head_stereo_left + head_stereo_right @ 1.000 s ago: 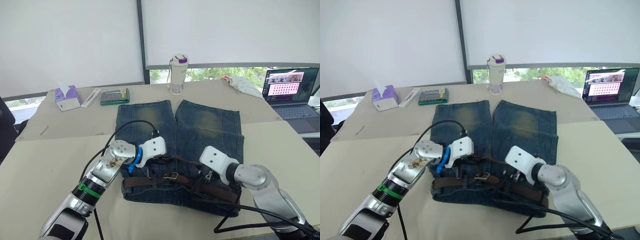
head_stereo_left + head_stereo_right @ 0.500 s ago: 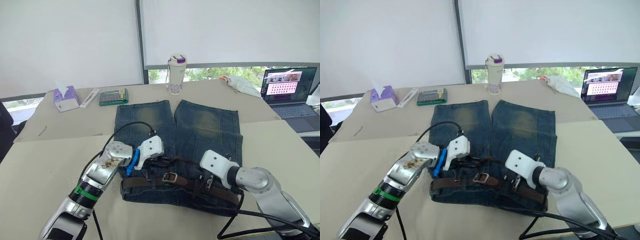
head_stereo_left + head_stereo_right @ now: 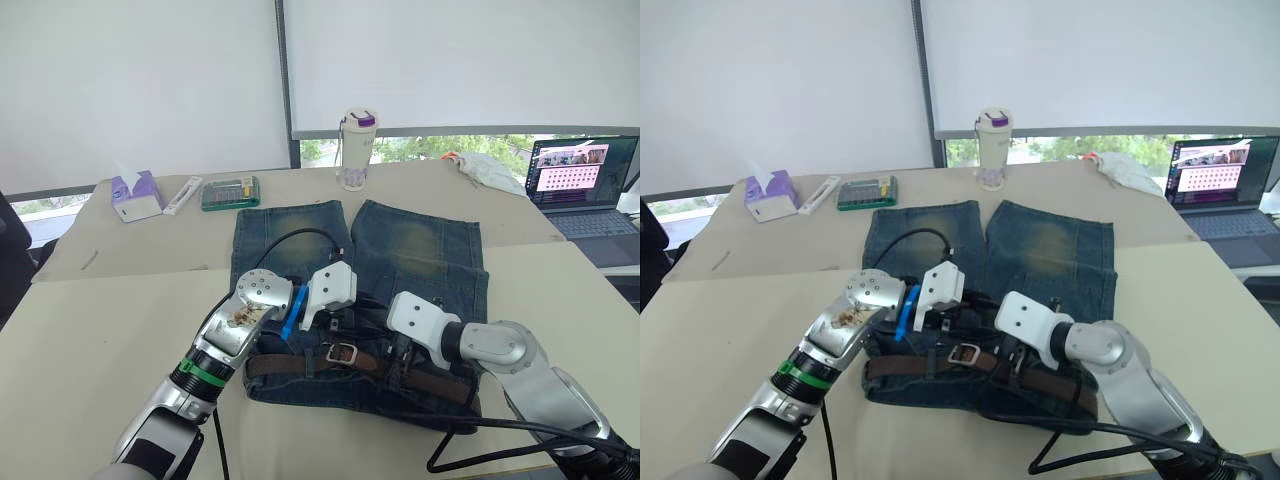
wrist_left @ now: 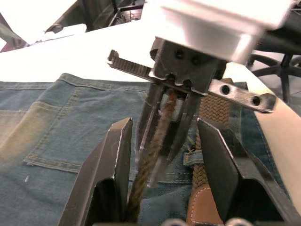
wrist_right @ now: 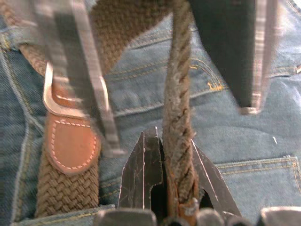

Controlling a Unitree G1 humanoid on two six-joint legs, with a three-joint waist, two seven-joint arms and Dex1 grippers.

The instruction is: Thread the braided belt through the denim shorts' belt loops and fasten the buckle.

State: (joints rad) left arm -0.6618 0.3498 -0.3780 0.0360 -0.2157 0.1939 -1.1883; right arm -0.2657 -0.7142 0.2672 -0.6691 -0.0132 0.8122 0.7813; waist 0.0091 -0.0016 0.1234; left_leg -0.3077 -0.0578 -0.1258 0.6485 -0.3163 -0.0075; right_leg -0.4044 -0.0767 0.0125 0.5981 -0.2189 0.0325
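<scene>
Our right hand (image 5: 176,195) is clamped on the braided belt (image 5: 178,117) over the denim shorts (image 3: 410,245). Our left hand (image 4: 162,155) is partly open around that strand, just behind the buckle (image 3: 341,352).

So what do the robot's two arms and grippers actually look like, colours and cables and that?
Both arms are silver metal with white housings near the wrists. The left gripper sits past a blue part, and its forearm carries a green and black band. Each gripper, like the right gripper, has two black fingers. Black cables loop off both arms.

office: laptop (image 3: 582,186), window blinds (image 3: 140,80), worktable (image 3: 90,330).
</scene>
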